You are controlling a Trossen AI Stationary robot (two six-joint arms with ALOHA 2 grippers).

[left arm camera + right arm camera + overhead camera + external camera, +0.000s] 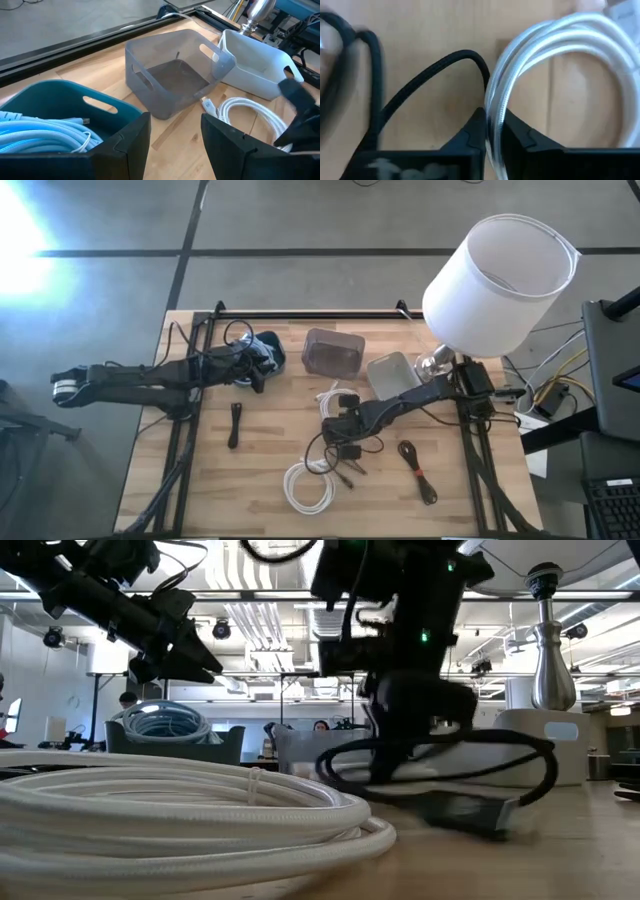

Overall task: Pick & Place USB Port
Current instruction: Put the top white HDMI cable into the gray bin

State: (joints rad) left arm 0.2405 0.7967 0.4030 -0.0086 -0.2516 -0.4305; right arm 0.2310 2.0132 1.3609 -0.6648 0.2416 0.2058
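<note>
A white coiled USB cable (560, 55) lies mid-table near the white bin, with its plug (207, 104) toward the grey bin. My right gripper (492, 135) (338, 425) is down over it, shut on its strands. A black cable (420, 85) loops beside it on the wood. My left gripper (175, 135) (258, 370) hovers open over the rim of a teal bin (70, 107) that holds a light blue cable (40, 132). A second white coil (310, 485) lies near the table's near edge. My right gripper pinches the white cable's bundled strands (495, 107) between its two fingers, at one side of the coil. The fingers come from above, pointing down, and lie across the strands. The rest of the coil (580, 45) spreads out on the wooden table.
A translucent grey bin (333, 352) and a white bin (390, 372) stand toward the far edge, with a lamp with a white shade (500, 275) at the far right. A black strap (235, 425) and a black cable with a red tie (418, 470) lie on the wood.
</note>
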